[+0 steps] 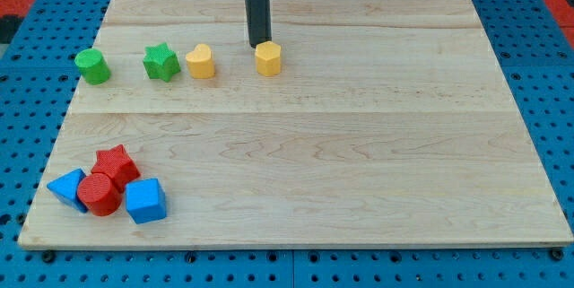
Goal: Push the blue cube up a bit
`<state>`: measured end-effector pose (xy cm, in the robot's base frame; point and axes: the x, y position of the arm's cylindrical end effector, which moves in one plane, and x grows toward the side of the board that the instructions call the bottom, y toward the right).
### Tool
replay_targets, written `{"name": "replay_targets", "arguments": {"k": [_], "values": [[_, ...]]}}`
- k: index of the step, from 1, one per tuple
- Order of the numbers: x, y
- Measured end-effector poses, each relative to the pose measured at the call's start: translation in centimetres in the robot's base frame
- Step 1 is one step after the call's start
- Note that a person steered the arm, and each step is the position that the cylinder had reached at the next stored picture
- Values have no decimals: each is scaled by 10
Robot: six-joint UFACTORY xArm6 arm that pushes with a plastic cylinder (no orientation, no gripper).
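Note:
The blue cube [145,201] lies near the view's bottom left of the wooden board [359,162]. It touches a red cylinder [100,194] on its left. My tip [259,45] is far from it, at the view's top centre, just above and left of a yellow hexagonal block [268,58]. The rod stands upright from the view's top edge.
A red star [116,164] and a blue triangular block [67,187] cluster with the red cylinder at the bottom left. In a row at the upper left lie a green cylinder [92,66], a green star [161,62] and a yellow heart-like block [200,61].

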<state>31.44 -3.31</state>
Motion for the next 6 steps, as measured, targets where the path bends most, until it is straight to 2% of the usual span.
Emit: {"name": "replay_targets", "arguments": {"k": [2,3,4,6], "values": [[-7,23],[-9,82],[-9,118],[-6,121]]}}
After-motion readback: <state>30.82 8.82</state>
